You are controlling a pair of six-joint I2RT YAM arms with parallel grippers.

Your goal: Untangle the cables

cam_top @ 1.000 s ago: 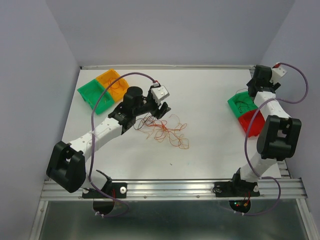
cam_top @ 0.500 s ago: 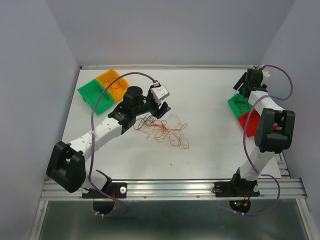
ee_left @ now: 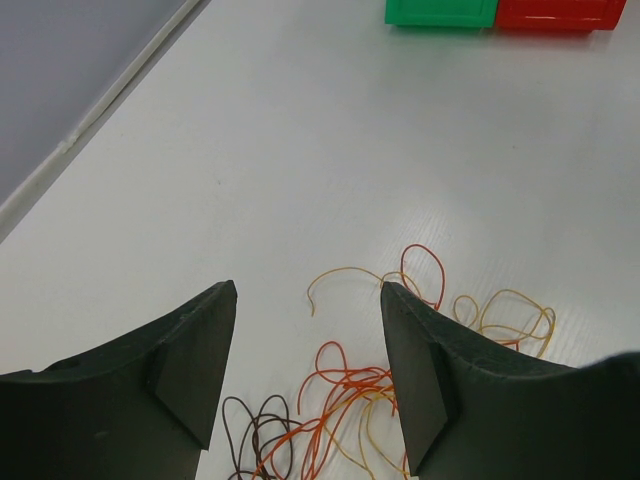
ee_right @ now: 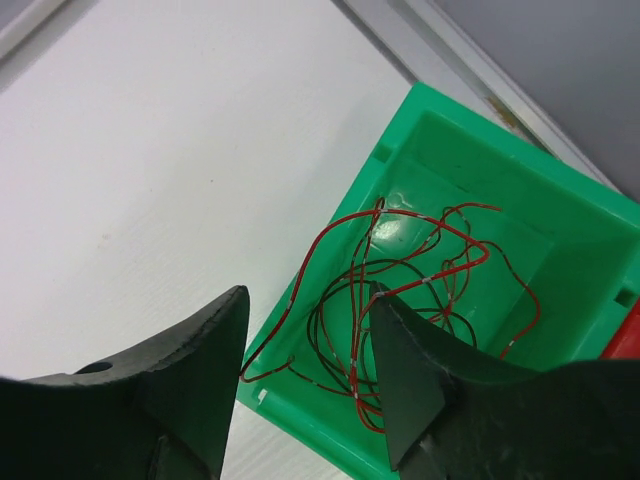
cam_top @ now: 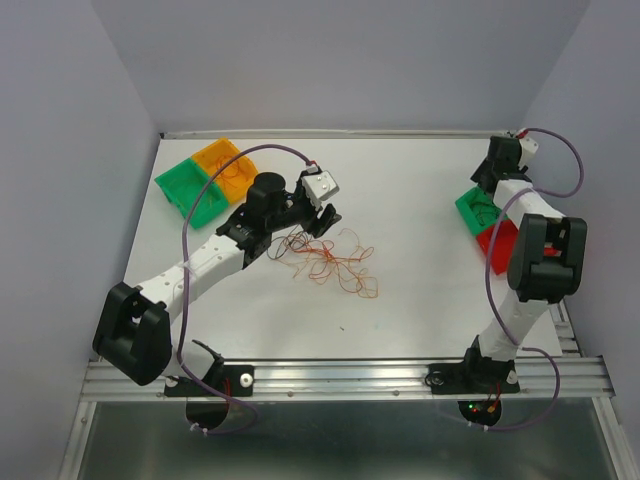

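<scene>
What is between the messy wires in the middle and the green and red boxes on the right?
Nothing, just bare white table. The top view shows that stretch empty, from the tangled wires across to the green box and red box.

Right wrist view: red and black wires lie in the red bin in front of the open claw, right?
No. The right wrist view shows the wires in the green bin, not the red one, in front of the open right claw.
</scene>
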